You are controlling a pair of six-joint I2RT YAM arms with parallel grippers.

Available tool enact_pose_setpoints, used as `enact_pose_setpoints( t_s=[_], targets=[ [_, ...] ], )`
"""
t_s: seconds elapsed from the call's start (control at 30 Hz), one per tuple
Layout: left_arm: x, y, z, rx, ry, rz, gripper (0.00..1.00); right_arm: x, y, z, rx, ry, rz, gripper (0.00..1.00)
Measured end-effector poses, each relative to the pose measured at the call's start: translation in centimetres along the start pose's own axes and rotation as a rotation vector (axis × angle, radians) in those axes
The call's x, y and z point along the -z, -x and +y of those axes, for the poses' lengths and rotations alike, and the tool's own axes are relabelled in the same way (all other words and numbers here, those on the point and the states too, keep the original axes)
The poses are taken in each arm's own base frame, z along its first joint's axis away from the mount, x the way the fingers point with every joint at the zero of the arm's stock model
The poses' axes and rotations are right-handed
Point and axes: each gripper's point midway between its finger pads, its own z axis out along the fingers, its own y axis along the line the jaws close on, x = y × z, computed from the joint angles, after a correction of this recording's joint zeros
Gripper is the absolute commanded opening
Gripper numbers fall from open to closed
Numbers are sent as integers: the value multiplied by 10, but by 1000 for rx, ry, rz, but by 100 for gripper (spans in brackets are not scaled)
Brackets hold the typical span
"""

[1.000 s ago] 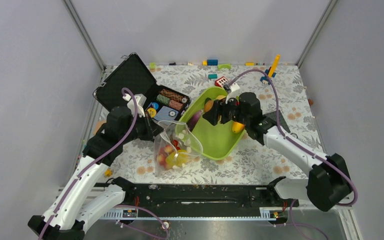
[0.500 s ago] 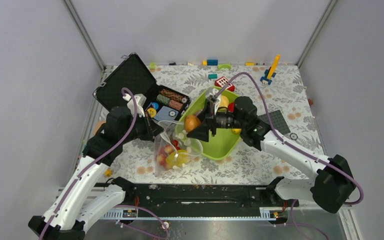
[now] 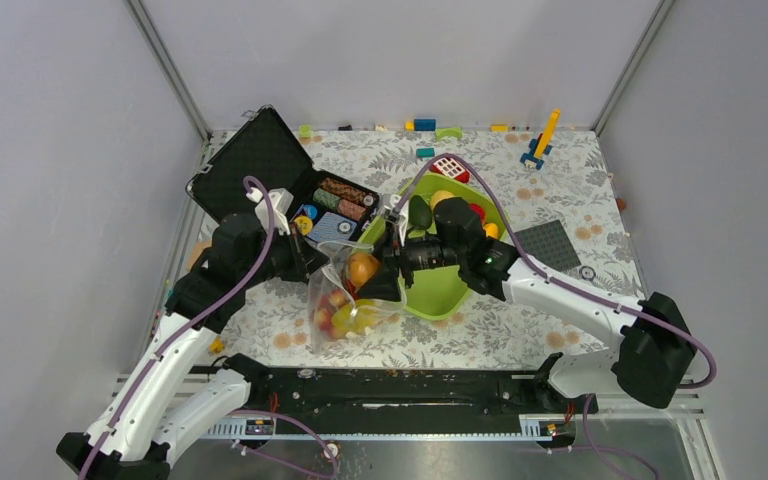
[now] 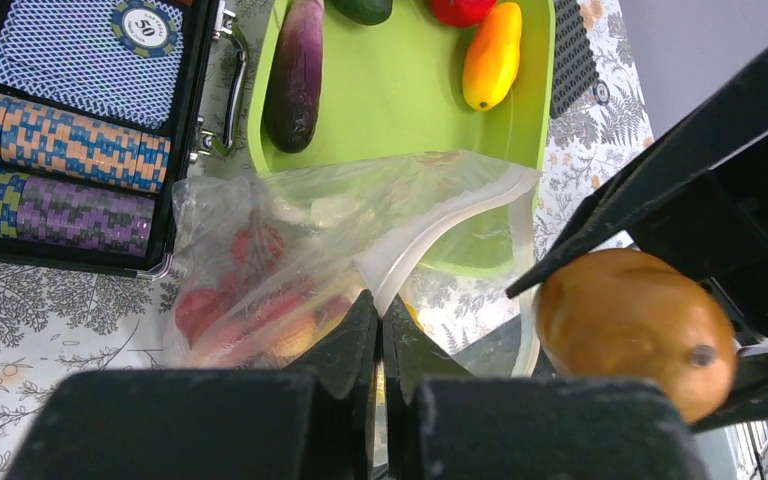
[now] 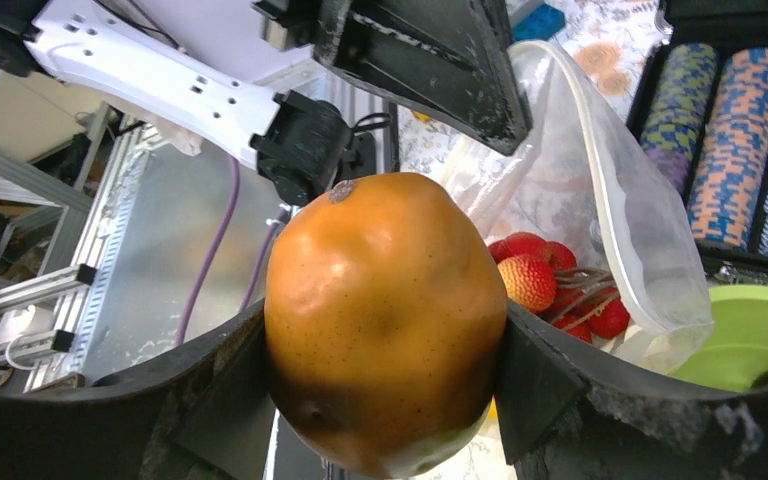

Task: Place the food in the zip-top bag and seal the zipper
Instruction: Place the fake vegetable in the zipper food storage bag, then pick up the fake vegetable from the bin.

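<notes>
Robot lab test cell, plain grey panel walls [image 3: 380,50], metal corner posts [image 3: 168,68], floral tabletop [image 3: 360,155]

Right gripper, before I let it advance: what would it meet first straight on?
Probably the open mouth of the zip-top bag, which the left gripper pinches up; the mango in the right gripper would arrive first. Depth is unclear.

Honestly the only thing I can read anywhere is a "50" on the dark poker chip [image 4: 143,25] lying on the blue-patterned cards [image 4: 60,65] in my chip case [image 4: 198,110].
</notes>
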Motion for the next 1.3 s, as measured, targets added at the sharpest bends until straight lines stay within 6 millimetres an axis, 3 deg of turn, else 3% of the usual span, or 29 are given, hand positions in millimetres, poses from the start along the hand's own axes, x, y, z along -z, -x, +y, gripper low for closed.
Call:
enact_pose_setpoints(
  t_s=[0.33,0.53,0.87,1.3],
  targets=[
    [1,-5,-7,-1,-42,24,0,-6,-11,-32,-40,-177,79,47],
    [2,-7,-15,-10,-91,43,0,-5,-26,-47,-59,-263,133,62],
    [3,-9,-21,-16,-125,52,0,-6,-36,-53,-58,-319,186,99],
    [4,-10,-23,-21,-141,47,0,-8,-32,-52,-50,-317,185,100]
  ],
)
